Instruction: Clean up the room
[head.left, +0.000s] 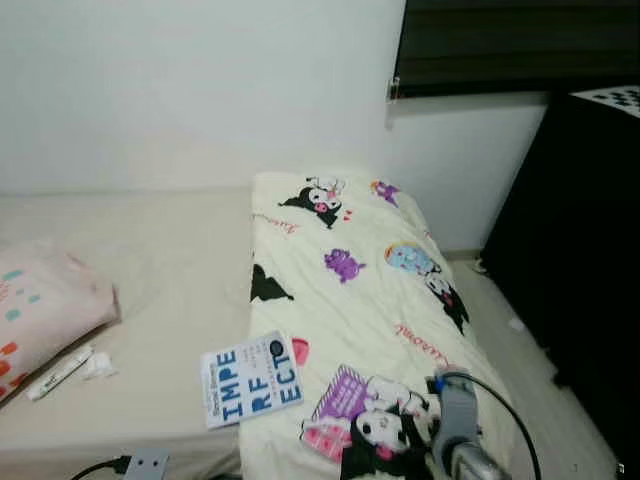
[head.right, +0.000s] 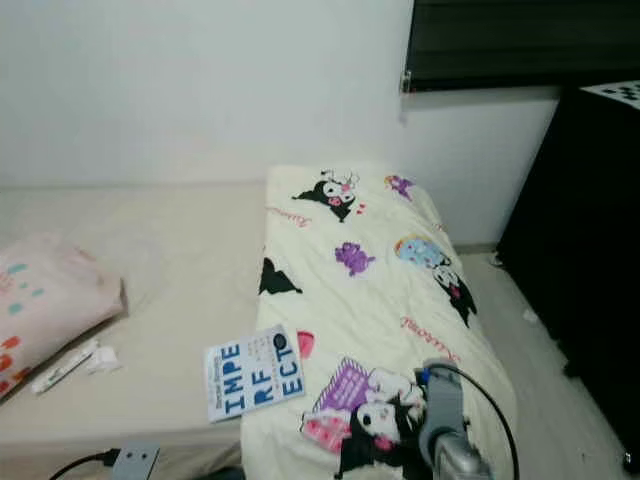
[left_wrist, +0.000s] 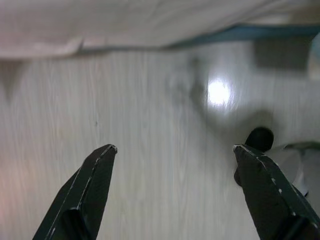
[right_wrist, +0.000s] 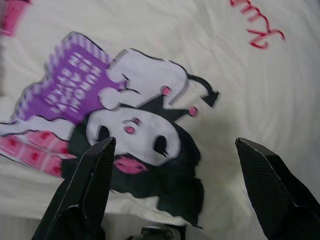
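Observation:
A white and blue book (head.left: 251, 378) printed "IMPERFECT" lies near the bed's front edge, partly on a cream cartoon-print blanket (head.left: 350, 290). A white tube (head.left: 60, 372) and a small crumpled wrapper (head.left: 98, 366) rest on the beige sheet (head.left: 170, 270) beside a pink patterned pillow (head.left: 40, 305). My right arm (head.left: 455, 425) reaches over the blanket's front corner. My right gripper (right_wrist: 175, 142) is open just above a black and white cartoon figure (right_wrist: 145, 135), holding nothing. My left gripper (left_wrist: 174, 147) hangs open over pale wood floor (left_wrist: 150, 110).
A tall black cabinet (head.left: 580, 250) stands right of the bed across a narrow strip of floor (head.left: 540, 400). A dark window blind (head.left: 520, 45) is on the far wall. A grey part of my left arm with a black cable (head.left: 145, 465) is in front of the bed.

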